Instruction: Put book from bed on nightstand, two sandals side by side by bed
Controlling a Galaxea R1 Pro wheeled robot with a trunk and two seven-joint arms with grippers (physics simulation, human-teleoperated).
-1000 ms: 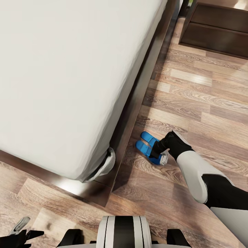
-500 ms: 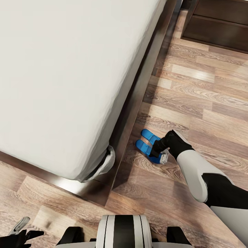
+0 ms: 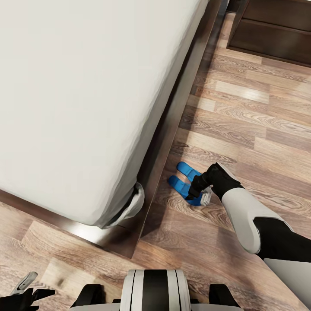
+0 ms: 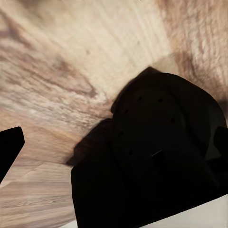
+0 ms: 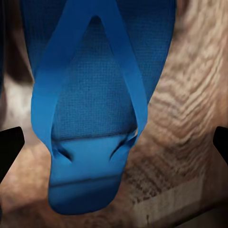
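Head view first: the two sandals (image 3: 186, 183) are on the wood floor (image 3: 259, 129) just beside the bed (image 3: 86, 86) frame, roughly side by side, with the right gripper (image 3: 202, 195) down low at their near ends. Can't tell from here whether it's clamped on the closer one or just touching it. The nightstand (image 3: 272, 34) sits in the far corner; no book showing on the mattress part I can see. The left gripper (image 3: 26, 289) hangs down near the base, well apart from everything; can't tell its state either.

Left wrist view: just floor planks and a dark part of the robot, nothing useful.

Right wrist view: one sandal (image 5: 95, 104) very close up, strap side up, lying on the floor. The dark finger tips sit wide apart at both edges, so the jaws look open, not clamped on it.

What could go wrong, imo: pulling back carelessly could snag the thong strap or nudge the sandal, which would skew the pair or shove it under the bed frame.
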